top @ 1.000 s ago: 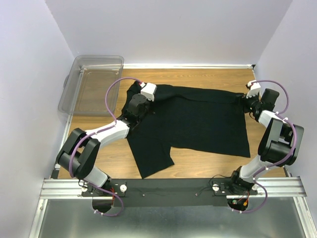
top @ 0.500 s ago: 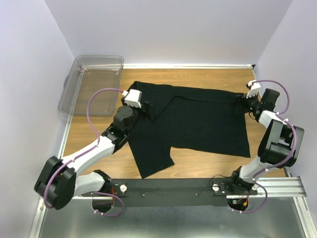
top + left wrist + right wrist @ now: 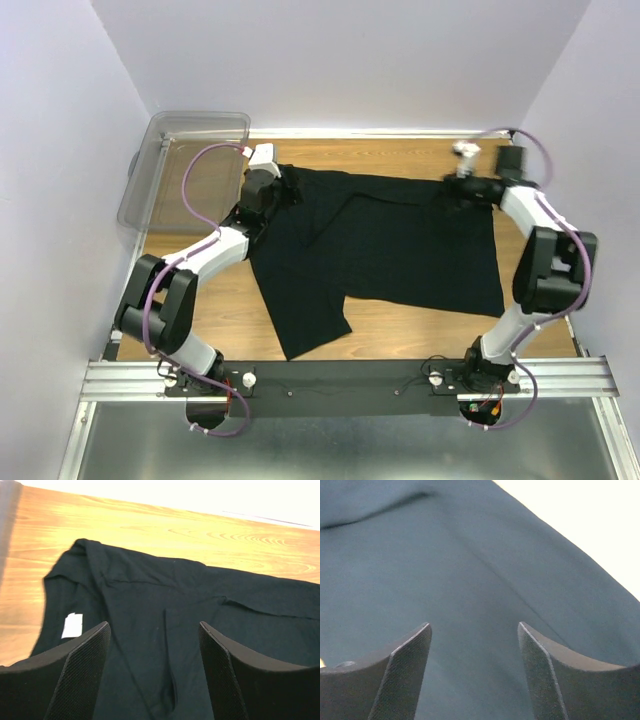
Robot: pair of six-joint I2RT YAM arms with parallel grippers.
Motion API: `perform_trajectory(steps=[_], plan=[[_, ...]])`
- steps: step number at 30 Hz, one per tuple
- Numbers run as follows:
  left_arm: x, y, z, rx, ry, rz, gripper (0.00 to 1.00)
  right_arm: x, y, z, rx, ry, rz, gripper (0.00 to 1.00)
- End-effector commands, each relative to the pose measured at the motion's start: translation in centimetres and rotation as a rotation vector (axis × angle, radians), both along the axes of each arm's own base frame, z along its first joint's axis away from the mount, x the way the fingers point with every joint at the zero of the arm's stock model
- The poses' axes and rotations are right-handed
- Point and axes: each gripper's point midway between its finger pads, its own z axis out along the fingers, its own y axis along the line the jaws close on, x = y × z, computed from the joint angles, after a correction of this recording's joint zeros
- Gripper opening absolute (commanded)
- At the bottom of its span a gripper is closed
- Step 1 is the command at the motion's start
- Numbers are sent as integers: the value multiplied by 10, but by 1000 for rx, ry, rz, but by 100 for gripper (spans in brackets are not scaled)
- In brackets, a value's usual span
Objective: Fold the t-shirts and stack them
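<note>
The black t-shirt (image 3: 400, 250) lies spread on the desk (image 3: 420, 325), its length running left to right. The left hand (image 3: 288, 186) and right hand (image 3: 452, 190) hover over its far corners, one each, fingers apart and empty.

One black t-shirt (image 3: 400, 250) lies spread over most of the one wooden table (image 3: 400, 325), a single white label (image 3: 73, 625) showing at its neck. One clear bin (image 3: 170, 180) sits at the table's far-left corner. Two arms stand at the near edge, the left arm (image 3: 215, 250) and the right arm (image 3: 550, 270). Each carries one gripper, making two: the left gripper (image 3: 155, 630) and the right gripper (image 3: 475, 630). Each has two fingers (image 3: 85, 670), four in all. One metal rail (image 3: 120, 378) runs along the near edge.
</note>
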Motion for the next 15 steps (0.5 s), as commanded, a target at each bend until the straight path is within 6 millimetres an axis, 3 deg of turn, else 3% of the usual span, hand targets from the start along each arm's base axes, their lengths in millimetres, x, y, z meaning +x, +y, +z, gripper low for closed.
perform_trajectory(steps=[1,2,3,4,5,6,8,10,11,13,15], plan=[[4,-17,4,-40,2,-81,78,-21,101,1,33,136,254,72],[5,-25,3,-50,-16,-119,78,-8,109,14,80,160,225,69],[0,-44,3,-65,-21,-235,78,-2,111,19,104,178,207,65],[0,-53,-8,-60,19,-285,78,3,110,21,109,192,178,64],[4,-62,-46,-39,122,-323,76,4,108,25,115,206,145,64],[23,-76,-31,-42,111,-358,74,4,106,23,105,207,122,64],[34,-99,-62,-44,199,-451,66,6,93,22,48,187,39,64],[42,-105,-75,-54,233,-459,65,-3,78,3,-23,212,-41,65],[51,-106,-88,-36,269,-441,65,-3,69,8,-38,183,-66,65],[60,-99,-97,-7,289,-388,64,-16,59,-4,-39,212,-96,65],[65,-95,-108,25,318,-363,64,-21,48,-2,-8,209,-123,65]])
